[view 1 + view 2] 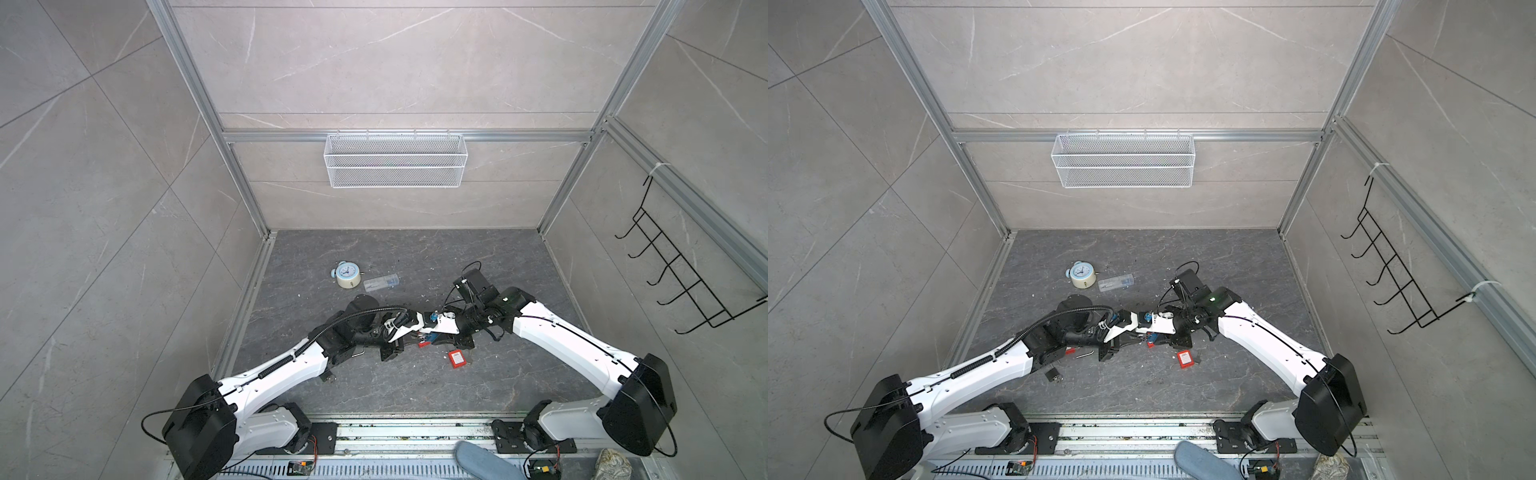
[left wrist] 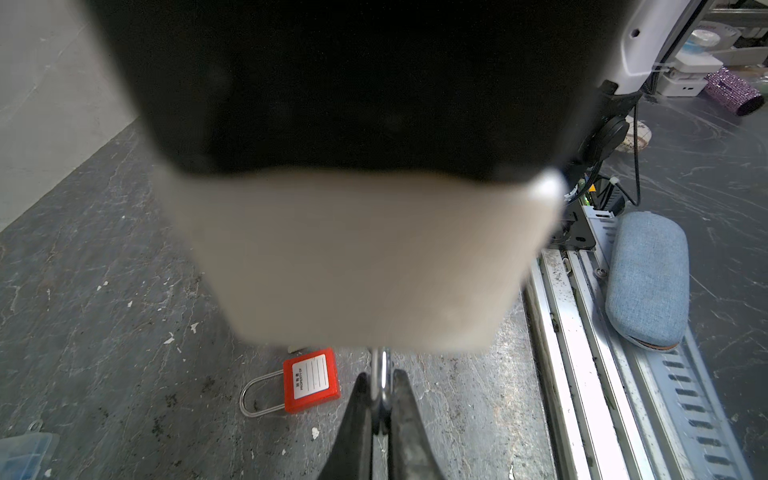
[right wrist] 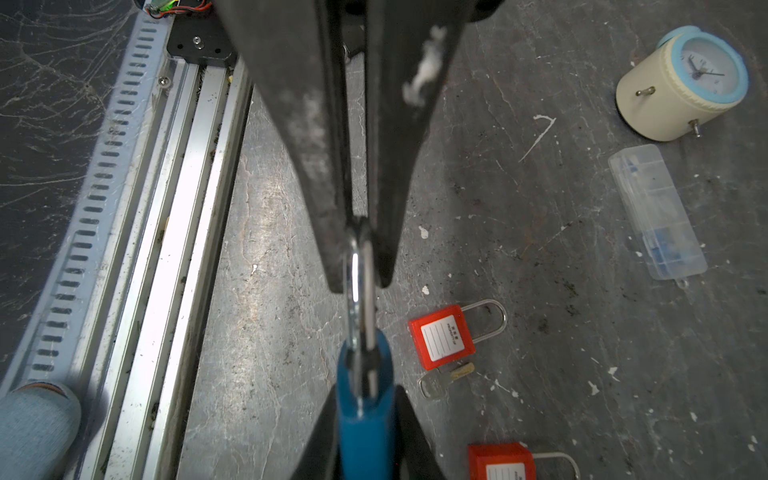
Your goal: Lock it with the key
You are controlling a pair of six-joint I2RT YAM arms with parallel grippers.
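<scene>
Jaws of both arms clamp one blue padlock point(image 3: 365, 415) between them, near the middle of the dark worktop point(image 1: 415, 257).
The left jaws are pinched nearly shut on its steel shackle point(image 3: 360, 291); the right jaws grip the blue body, narrowly parted. The key point(image 3: 436, 386) lies flat on the worktop, held by nothing, just beside a red padlock point(image 1: 456, 358) at five o'clock from the meeting jaws. An alarm clock point(image 1: 345, 272) and a clear box point(image 1: 381, 282) lie side by side at ten o'clock.
</scene>
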